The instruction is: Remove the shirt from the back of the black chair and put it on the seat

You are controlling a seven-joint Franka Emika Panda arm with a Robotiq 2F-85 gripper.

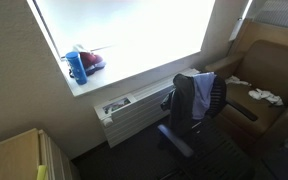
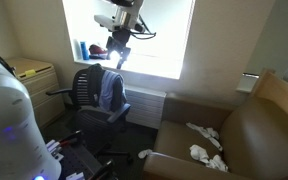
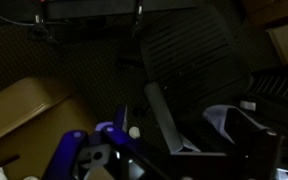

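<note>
Nothing done yet: shirt [image 1: 206,95] draped over backrest of black chair [image 1: 181,104], seat [image 1: 206,148] bare. Above chair: gripper [image 2: 121,58] wide open, empty. Whole pick & place TBD.

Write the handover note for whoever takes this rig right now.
Gripper: open and empty, hanging above the chair's backrest in front of the bright window.
Blue-grey, faintly striped cloth shirt: draped over the backrest of the black swivel office chair.
Dark padded seat: nothing on it as far as the exterior views show.
Done: nothing; the shirt is not yet grasped.
Left: come down on the shirt, grip it, lift it off the backrest and lay it on the seat.
</note>
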